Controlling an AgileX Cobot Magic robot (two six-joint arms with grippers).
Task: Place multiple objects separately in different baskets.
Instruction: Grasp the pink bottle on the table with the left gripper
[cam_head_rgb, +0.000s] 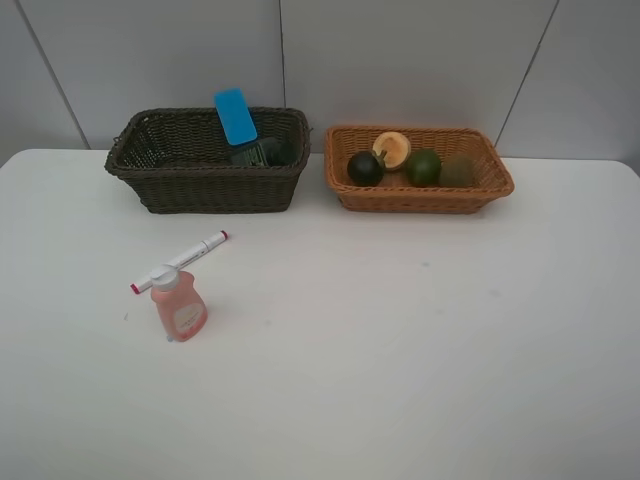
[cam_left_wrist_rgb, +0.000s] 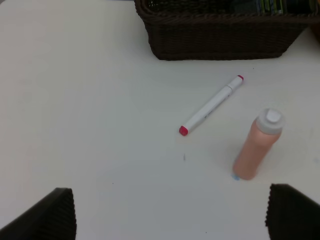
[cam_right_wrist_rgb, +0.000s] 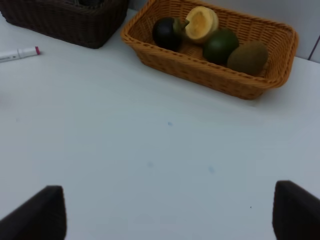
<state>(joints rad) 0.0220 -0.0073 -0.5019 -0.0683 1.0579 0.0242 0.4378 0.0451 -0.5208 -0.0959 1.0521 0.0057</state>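
The left pincer hangs over the bare white tabletop with its two dark fingers spread wide apart and nothing between them; the right pincer is the same, fingers far apart and gripping nothing. Neither shows in the high view. The dark brown basket stands at the far side of the tabletop and serves as the landmark here. Inside it, the blue flat block leans upright near the back wall, its top edge poking above the rim, and the dark grey bottle lies low in the basket just beside the block, partly hidden by the weave. Just beside the dark brown basket, with a narrow gap between them, sits the shallower light orange basket. It holds four fruits in a loose row: nearest the dark brown basket is the dark mangosteen, then the orange peach slightly farther back and touching it, then the green fruit, and farthest from the dark brown basket the brown kiwi. On the open tabletop on the camera side of the dark brown basket, the white-red marker lies flat at a slant, one red tip pointing toward that basket. The pink bottle stands upright near the marker, farther from the dark brown basket; the left wrist view shows a small gap between the two.
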